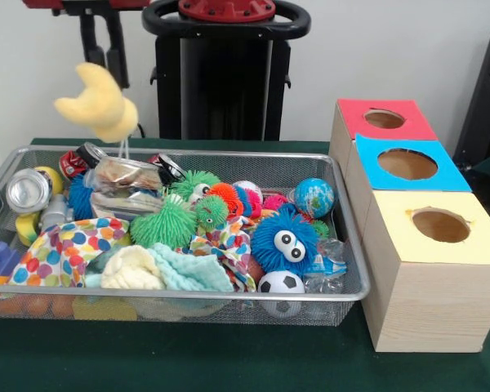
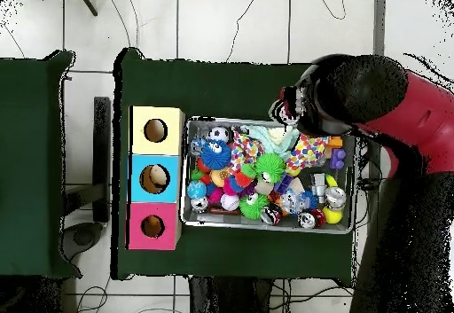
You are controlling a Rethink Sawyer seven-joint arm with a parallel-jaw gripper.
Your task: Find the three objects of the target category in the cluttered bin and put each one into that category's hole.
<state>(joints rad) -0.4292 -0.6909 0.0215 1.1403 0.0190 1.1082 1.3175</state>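
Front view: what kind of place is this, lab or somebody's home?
Most likely a robotics lab or test cell. A wire bin of toys sits on a green-covered table beside three wooden boxes with colour-coded holes, a robot pedestal stands behind, and the overhead view shows cables on a tiled floor.

No readable text, label, brand, number or sign on anything in either view.
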